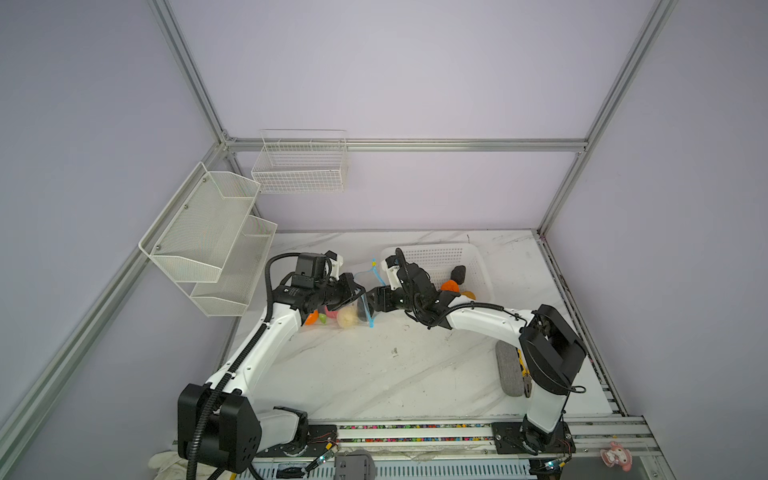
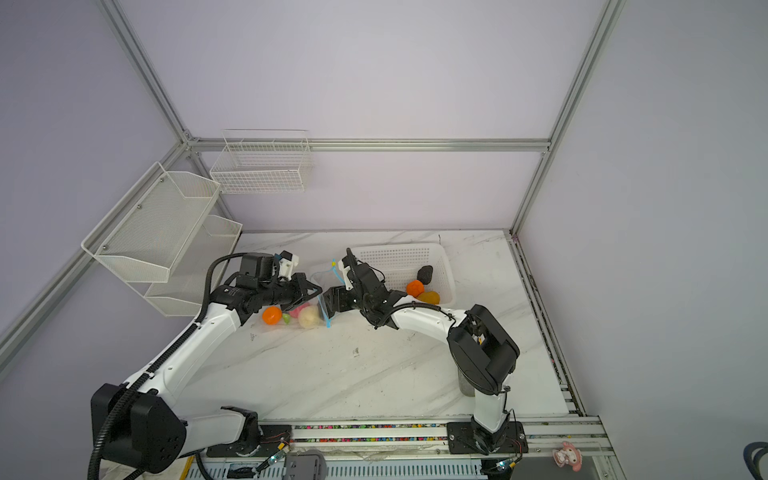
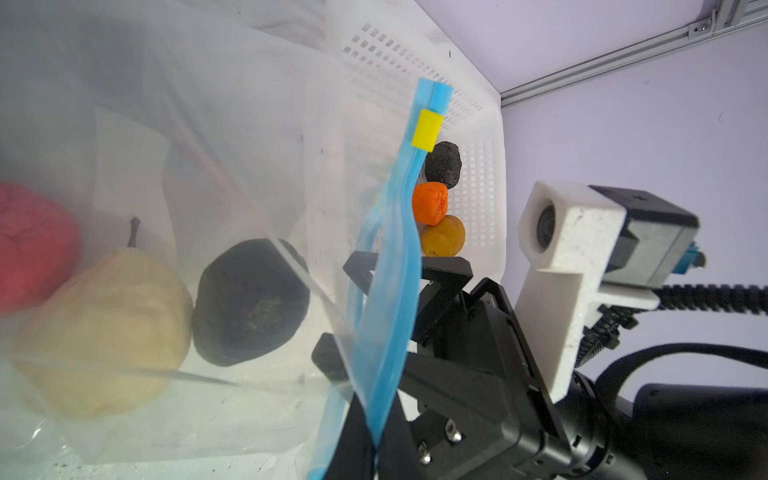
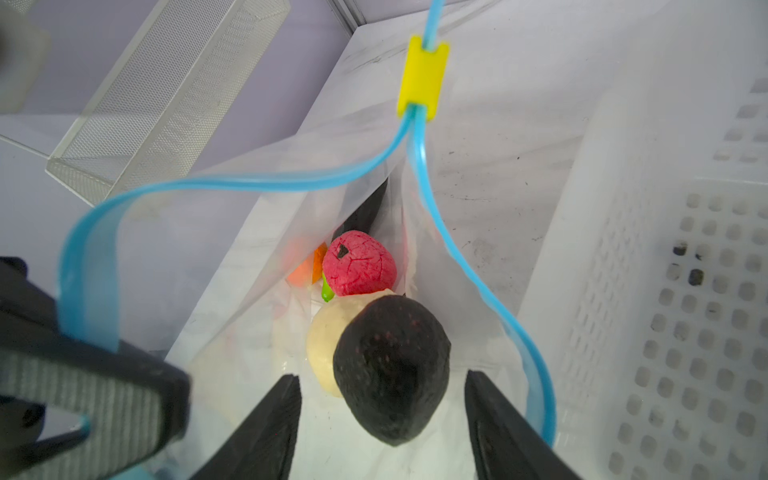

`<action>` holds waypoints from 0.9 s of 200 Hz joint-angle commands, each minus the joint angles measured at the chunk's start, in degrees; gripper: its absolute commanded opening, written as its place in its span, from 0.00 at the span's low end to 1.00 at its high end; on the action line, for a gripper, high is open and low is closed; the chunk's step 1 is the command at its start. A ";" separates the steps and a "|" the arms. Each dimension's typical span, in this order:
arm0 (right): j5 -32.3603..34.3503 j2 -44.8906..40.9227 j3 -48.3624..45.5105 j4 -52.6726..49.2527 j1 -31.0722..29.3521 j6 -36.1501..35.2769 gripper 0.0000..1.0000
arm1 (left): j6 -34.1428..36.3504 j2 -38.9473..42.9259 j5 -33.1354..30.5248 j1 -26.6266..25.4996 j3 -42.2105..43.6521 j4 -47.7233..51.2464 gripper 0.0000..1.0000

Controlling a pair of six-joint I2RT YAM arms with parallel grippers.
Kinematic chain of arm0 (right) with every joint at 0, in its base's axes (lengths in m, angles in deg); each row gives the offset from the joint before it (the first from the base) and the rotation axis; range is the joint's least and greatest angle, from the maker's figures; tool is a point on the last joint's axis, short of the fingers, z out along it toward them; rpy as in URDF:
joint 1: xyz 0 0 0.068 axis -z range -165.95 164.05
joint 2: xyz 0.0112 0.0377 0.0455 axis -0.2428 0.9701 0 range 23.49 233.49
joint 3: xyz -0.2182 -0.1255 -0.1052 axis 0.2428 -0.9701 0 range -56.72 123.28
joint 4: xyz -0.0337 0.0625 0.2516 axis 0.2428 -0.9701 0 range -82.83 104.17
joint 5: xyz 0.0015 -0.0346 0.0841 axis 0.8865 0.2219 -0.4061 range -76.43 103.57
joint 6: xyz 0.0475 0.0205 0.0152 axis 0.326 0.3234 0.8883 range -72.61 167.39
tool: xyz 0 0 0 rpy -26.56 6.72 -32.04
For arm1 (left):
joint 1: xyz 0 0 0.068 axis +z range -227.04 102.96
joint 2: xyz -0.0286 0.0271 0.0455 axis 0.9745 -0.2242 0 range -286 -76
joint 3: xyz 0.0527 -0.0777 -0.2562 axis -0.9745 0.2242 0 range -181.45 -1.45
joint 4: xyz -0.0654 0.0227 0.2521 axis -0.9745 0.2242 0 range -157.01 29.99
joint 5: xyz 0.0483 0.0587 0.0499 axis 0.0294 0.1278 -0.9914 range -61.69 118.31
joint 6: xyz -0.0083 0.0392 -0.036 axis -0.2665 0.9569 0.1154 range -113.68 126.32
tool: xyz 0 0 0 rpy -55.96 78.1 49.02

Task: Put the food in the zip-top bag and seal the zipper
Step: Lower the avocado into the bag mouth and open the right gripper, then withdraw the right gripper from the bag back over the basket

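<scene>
The zip-top bag lies on the table with its mouth held up. My left gripper is shut on the upper lip of the light-blue zipper; the yellow slider sits at the far end. My right gripper is open inside the mouth, its fingers clear of a black lump on both sides. Deeper in the bag lie a cream pear, a pink ball, a small green piece and an orange. In both top views the grippers meet at the bag's mouth.
The white perforated basket stands right behind the bag, holding a black lump, an orange piece and a yellow-brown oval. Yellow-handled pliers and a grey pad lie by the right arm's base. Mesh shelves hang on the left wall.
</scene>
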 commanded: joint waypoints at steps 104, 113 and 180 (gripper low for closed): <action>13.45 -5.50 9.53 -25.55 1.38 -1.06 0.66 | -0.38 1.49 0.76 0.32 -0.13 -1.25 0.00; 14.75 -5.86 9.67 -28.16 3.00 -2.01 0.66 | -0.41 1.40 0.78 0.36 0.02 -1.23 0.00; 23.33 -1.41 13.15 -40.51 14.04 -7.71 0.67 | -0.47 1.30 1.42 0.30 -0.05 -1.33 0.00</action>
